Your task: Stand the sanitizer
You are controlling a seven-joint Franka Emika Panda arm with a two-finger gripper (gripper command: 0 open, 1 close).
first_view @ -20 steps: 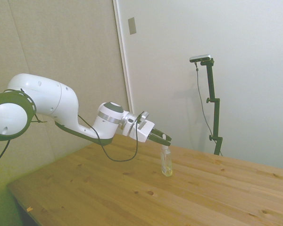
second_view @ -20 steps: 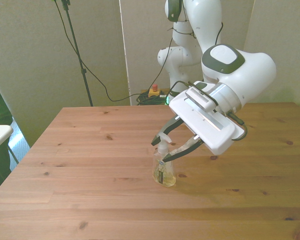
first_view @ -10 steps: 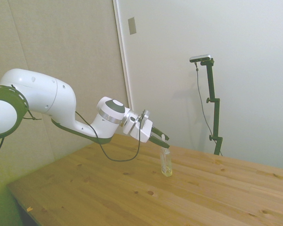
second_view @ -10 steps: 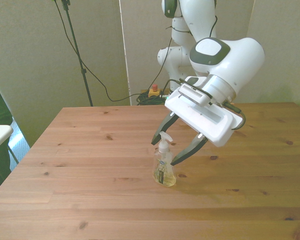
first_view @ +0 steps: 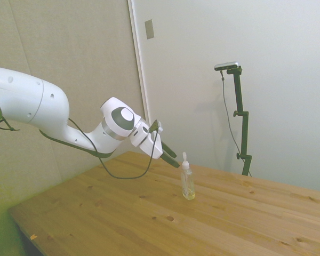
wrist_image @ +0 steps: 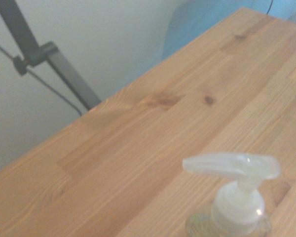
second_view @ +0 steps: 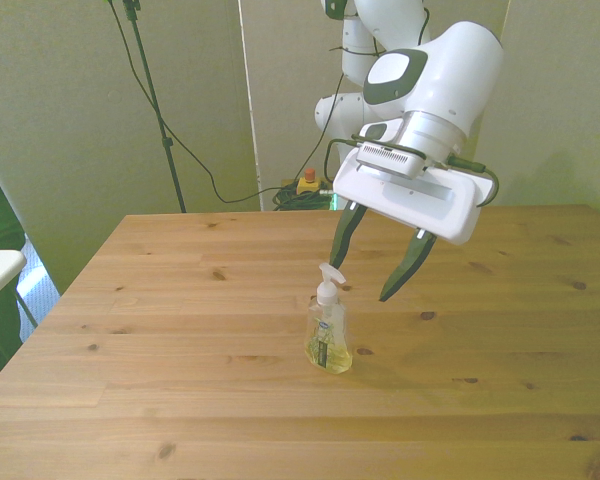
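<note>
Where it is seen in the front view: the sanitizer (second_view: 328, 335) is found upright on the bench (second_view: 180, 330), near the middle of the boards, its base flat on the wood.
Sanitizer, make-up: a clear body with pale yellowish liquid, a label on the front and a white pump top are shown; the print on the label is too small to be read.
Sanitizer, side view: the bottle (first_view: 187, 181) is seen standing free and slim, with nothing touching it.
Sanitizer, wrist view: only the white nozzle and collar (wrist_image: 235, 187) are caught, out of focus; the body is cut off at the picture's edge.
Gripper, state: the gripper (second_view: 377, 262) is held spread wide, with nothing between its dark fingers (second_view: 405, 264).
Gripper, place: it is held above the bottle and toward the front view's right, clear of the nozzle.
Gripper, side view: the gripper (first_view: 169, 158) is seen edge-on, so the gap between the fingers looks narrow there.
Bench, limits: the near edge and the right side are cut off in the front view.
</note>
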